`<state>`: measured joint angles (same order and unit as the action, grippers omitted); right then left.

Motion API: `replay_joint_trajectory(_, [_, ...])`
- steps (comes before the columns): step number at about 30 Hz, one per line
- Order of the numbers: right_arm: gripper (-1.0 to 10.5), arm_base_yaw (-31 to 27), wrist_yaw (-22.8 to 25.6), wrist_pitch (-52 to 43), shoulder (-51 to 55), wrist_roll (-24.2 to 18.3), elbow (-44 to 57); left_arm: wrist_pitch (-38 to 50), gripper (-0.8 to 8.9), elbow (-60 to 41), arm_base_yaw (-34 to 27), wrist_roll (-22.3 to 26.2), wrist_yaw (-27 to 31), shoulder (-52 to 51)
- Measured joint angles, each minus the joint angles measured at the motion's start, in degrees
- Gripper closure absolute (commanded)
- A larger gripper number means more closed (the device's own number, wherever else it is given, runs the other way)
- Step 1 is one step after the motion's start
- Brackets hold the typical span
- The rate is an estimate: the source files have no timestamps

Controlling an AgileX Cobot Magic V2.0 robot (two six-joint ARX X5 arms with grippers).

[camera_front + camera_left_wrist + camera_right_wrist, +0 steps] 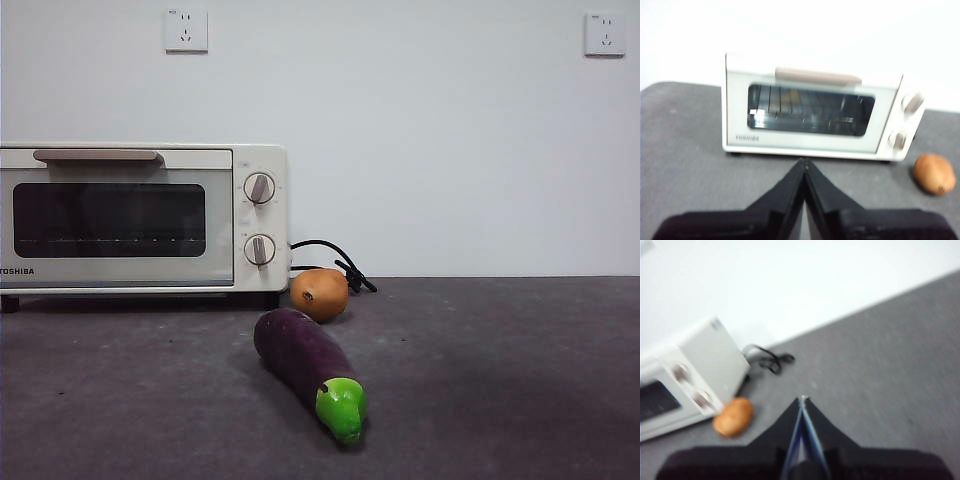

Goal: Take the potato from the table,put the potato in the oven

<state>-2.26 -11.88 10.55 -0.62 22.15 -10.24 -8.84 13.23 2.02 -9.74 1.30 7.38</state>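
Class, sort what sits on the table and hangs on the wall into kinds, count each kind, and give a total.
Vegetables: 2, the potato and the eggplant
Appliances: 1, the oven
Wall sockets: 2, and
Total: 5

Even, soft light is seen in the sharp front view. Both wrist views are blurred and overexposed toward twelve o'clock; glare is reflected in the oven (pixel 812 116) glass.

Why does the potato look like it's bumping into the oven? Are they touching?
Apart. The left wrist view shows bare grey table between the potato and the oven. They only look close in the front view.
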Motion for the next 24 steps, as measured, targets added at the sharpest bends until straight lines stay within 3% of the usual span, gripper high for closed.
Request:
replay_joint_trajectory(6, [9.6, 0.0, -0.2, 3.2, -0.1, 1.2, -7.5, -0.1, 8.19, 8.2, 0.0, -0.8, 0.0, 7.1])
replay_joint_trajectory(24, [9.5, 0.0, -0.6, 21.3, -14.1, 1.3, -30.0, -9.0, 8.18, 40.1, 0.0, -0.9, -0.1, 45.4])
